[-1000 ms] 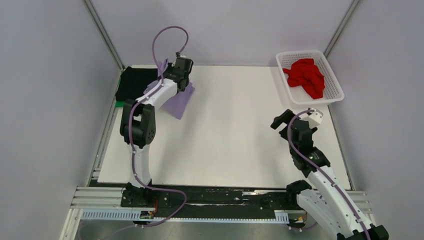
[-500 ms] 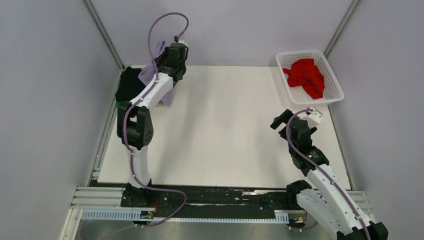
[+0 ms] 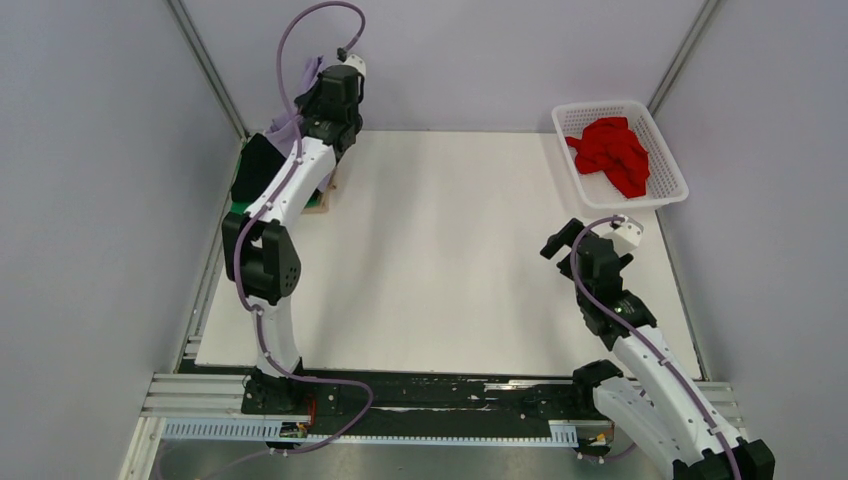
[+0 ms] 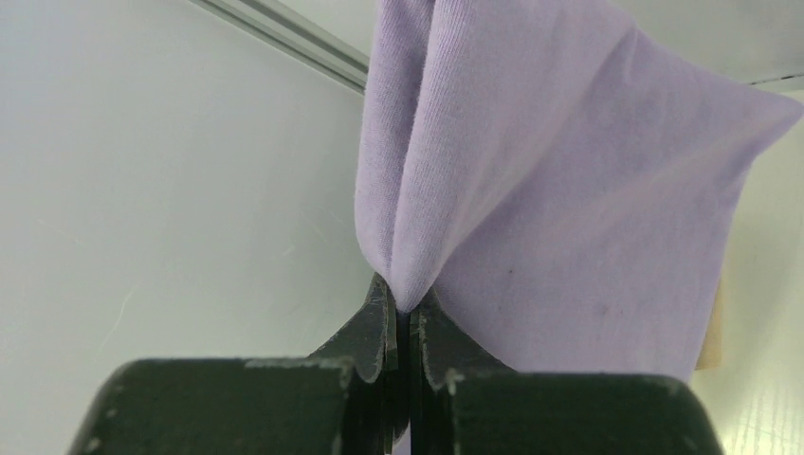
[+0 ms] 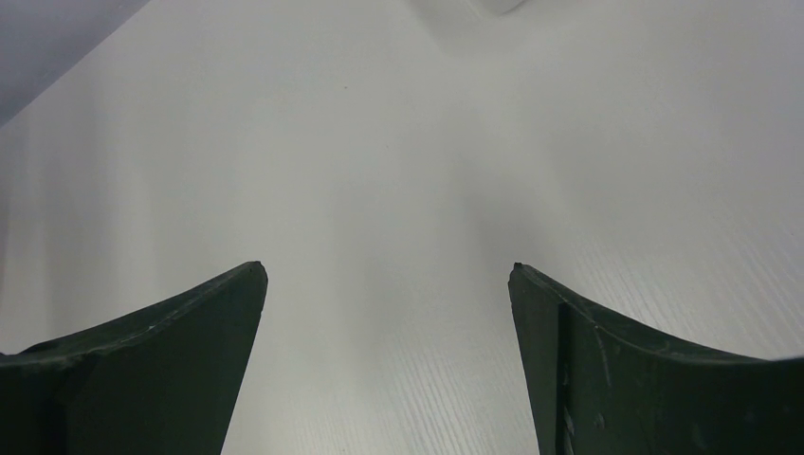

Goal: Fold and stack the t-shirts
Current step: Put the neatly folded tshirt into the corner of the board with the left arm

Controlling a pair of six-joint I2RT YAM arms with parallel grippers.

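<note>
My left gripper (image 4: 406,299) is shut on a pinched fold of the lavender t-shirt (image 4: 569,190), which hangs in front of the wrist camera. In the top view the left arm reaches to the far left corner, and only bits of the lavender t-shirt (image 3: 288,127) show beside it. Under the arm lies the black t-shirt (image 3: 256,168), with a green t-shirt's edge (image 3: 238,208) showing beneath it. The red t-shirt (image 3: 612,155) lies crumpled in the basket. My right gripper (image 5: 389,275) is open above bare table, holding nothing.
The white latticed basket (image 3: 665,150) stands at the far right corner. The white table top (image 3: 450,260) ends at a black rail along the near edge. Grey walls and a metal frame post (image 3: 205,65) stand close behind the left arm.
The left arm has swung the lavender t-shirt up and back-left, over the black t-shirt. The right arm has stayed put.
</note>
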